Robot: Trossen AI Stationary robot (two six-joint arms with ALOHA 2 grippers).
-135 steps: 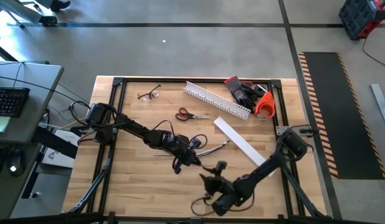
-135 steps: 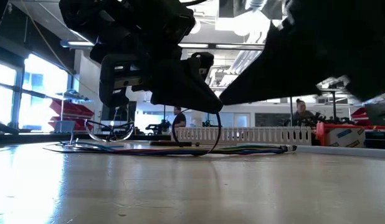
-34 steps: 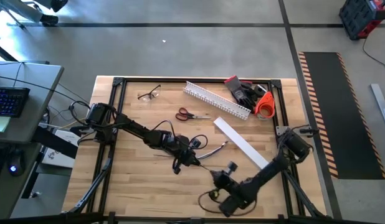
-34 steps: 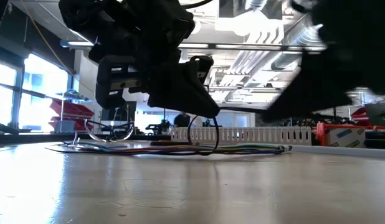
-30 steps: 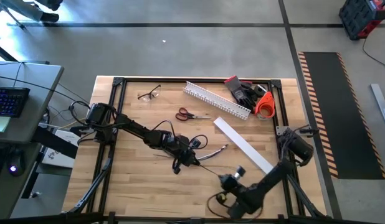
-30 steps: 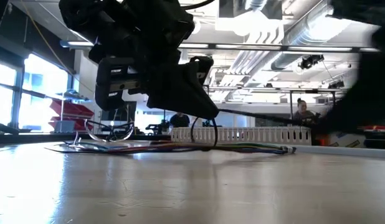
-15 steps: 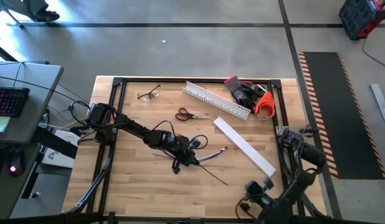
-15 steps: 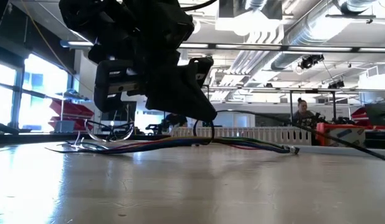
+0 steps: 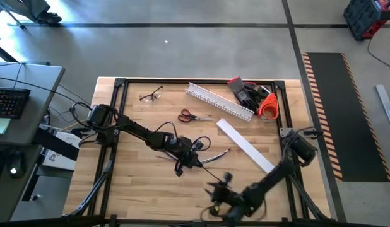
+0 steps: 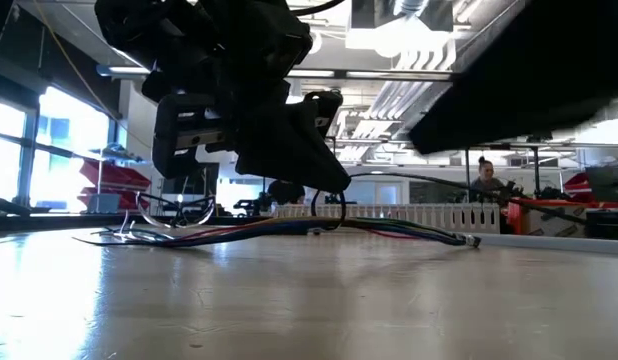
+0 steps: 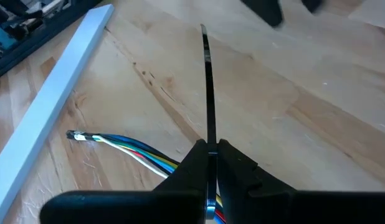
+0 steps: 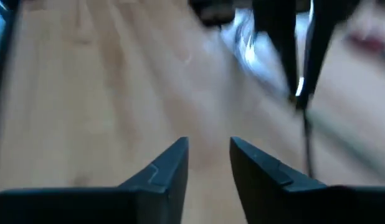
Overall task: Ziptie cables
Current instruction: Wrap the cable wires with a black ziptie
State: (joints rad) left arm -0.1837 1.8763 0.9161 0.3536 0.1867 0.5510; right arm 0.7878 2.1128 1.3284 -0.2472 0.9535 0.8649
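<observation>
Right gripper letting go of the ziptie tail and swinging back in after the pull.

We're seeing the right gripper [image 12: 208,162] with jaws apart, holding nothing, where a second ago it was clamped. The left gripper [image 11: 209,158] is staying pinched shut on the ziptie [image 11: 207,87], whose loop is cinching the cables [image 11: 124,144] just behind its fingertips. The tail is sticking out ahead of it, so we're judging the tie mostly tightened.

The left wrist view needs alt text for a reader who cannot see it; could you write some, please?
The left gripper is shut on the ziptie, a thin black strip pointing away over the wooden table. The cables trail beside it, near a flat white cover strip.
</observation>
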